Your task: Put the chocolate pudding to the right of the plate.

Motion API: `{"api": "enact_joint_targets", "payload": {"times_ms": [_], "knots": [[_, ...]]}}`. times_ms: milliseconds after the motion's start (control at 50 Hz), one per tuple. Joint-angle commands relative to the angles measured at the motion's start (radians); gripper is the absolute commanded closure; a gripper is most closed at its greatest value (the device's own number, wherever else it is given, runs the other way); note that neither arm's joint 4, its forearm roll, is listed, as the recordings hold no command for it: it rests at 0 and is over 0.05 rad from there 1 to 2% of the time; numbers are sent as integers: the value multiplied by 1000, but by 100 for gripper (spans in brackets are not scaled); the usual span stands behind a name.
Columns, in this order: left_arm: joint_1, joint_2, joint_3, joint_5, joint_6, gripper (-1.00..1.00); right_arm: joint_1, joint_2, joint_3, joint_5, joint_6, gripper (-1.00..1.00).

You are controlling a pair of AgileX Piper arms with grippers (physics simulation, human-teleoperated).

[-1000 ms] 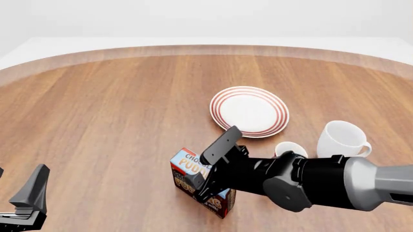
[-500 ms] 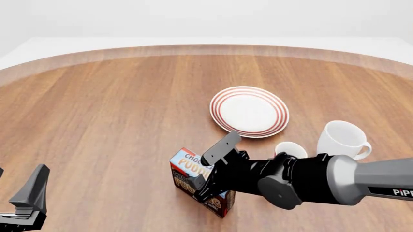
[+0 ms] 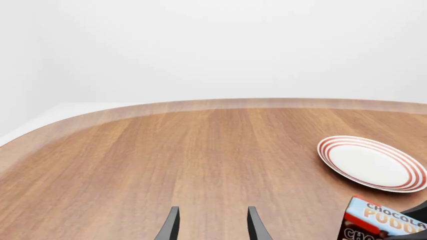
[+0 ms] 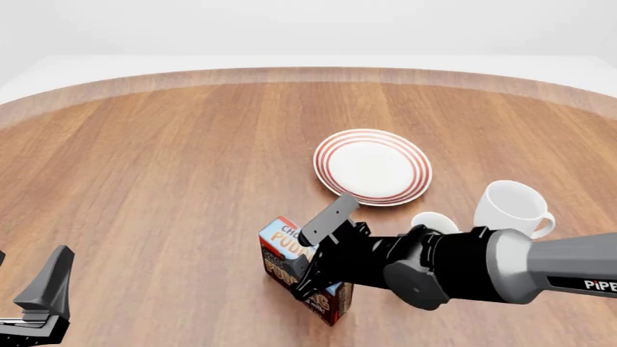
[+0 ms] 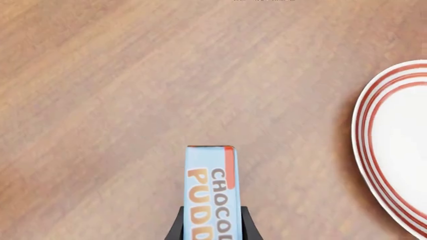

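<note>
The chocolate pudding [image 4: 279, 253] is a light-blue-topped carton with a dark front, standing at the near middle of the table. My right gripper [image 4: 306, 262] reaches in from the right and is shut on it. In the right wrist view both fingers press against the sides of the chocolate pudding [image 5: 210, 195], with the right gripper [image 5: 211, 225] at its near end. The plate [image 4: 326, 168], white with red rings, lies beyond and to the right of the carton. My left gripper [image 4: 29, 289] stands open and holds nothing at the near left; its fingers [image 3: 172, 227] show in the left wrist view.
A large white mug [image 4: 511, 208] stands to the right of the plate's near side. A smaller white cup [image 4: 436, 222] is partly hidden behind my right arm. The plate [image 3: 327, 150] and the carton [image 3: 377, 220] also show in the left wrist view.
The right gripper has settled lower around the carton, and the carton has shifted slightly up and to the right. The left arm has not moved.
</note>
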Motion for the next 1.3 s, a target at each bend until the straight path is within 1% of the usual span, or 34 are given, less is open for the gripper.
{"api": "enact_joint_targets", "payload": {"times_ms": [20, 40, 60, 100, 140, 200, 240, 280, 320, 420, 520, 560, 580, 600, 620, 640, 660, 700, 720, 800, 820, 840, 860, 920, 940, 960, 980, 1000, 1060, 1080, 1180, 1220, 1280, 1300], "knots": [[0, 0, 0, 0, 0, -100, -60, -126, 5, 74, -126, 100], [0, 0, 0, 0, 0, -100, -59, -164, -17, 113, -117, 100], [0, 0, 0, 0, 0, -100, -60, -201, -48, 157, -126, 100], [0, 0, 0, 0, 0, -100, -94, -242, -63, 186, -157, 100], [0, 0, 0, 0, 0, -100, -130, -282, -113, 240, -188, 100], [0, 0, 0, 0, 0, -100, -145, -304, -161, 282, -231, 100], [0, 0, 0, 0, 0, -100, -158, -317, -206, 314, -251, 100], [0, 0, 0, 0, 0, -100, -195, -343, -274, 360, -291, 100], [0, 0, 0, 0, 0, -100, -209, -345, -324, 390, -300, 100], [0, 0, 0, 0, 0, -100, -271, -314, -449, 447, -352, 100], [0, 0, 0, 0, 0, -100, -330, -262, -601, 517, -356, 100], [0, 0, 0, 0, 0, -100, -330, -228, -655, 546, -365, 100], [0, 0, 0, 0, 0, -100, -353, -206, -714, 575, -351, 100], [0, 0, 0, 0, 0, -100, -353, -205, -715, 576, -351, 100], [0, 0, 0, 0, 0, -100, -389, -177, -784, 602, -348, 100], [0, 0, 0, 0, 0, -100, -389, -176, -786, 603, -347, 100], [0, 0, 0, 0, 0, -100, -418, -138, -854, 626, -347, 100], [0, 0, 0, 0, 0, -100, -450, -78, -945, 659, -308, 100], [0, 0, 0, 0, 0, -100, -485, -43, -980, 661, -321, 100], [0, 0, 0, 0, 0, -100, -543, 72, -1096, 695, -312, 100], [0, 0, 0, 0, 0, -100, -564, 125, -1173, 733, -276, 100], [0, 0, 0, 0, 0, -100, -564, 127, -1177, 735, -276, 100], [0, 0, 0, 0, 0, -100, -604, 172, -1251, 768, -273, 100], [0, 0, 0, 0, 0, -100, -638, 222, -1332, 803, -278, 100], [0, 0, 0, 0, 0, -100, -651, 247, -1373, 825, -259, 100], [0, 0, 0, 0, 0, -100, -663, 267, -1393, 836, -277, 100], [0, 0, 0, 0, 0, -100, -681, 284, -1419, 845, -277, 100], [0, 0, 0, 0, 0, -100, -693, 301, -1452, 858, -260, 100], [0, 0, 0, 0, 0, -100, -756, 369, -1554, 893, -276, 100], [0, 0, 0, 0, 0, -100, -789, 423, -1619, 924, -277, 100], [0, 0, 0, 0, 0, -100, -851, 530, -1766, 970, -288, 100], [0, 0, 0, 0, 0, -100, -872, 608, -1878, 1016, -279, 100], [0, 0, 0, 0, 0, -100, -911, 680, -1974, 1040, -295, 100], [0, 0, 0, 0, 0, -100, -931, 699, -1985, 1035, -316, 100]]}}
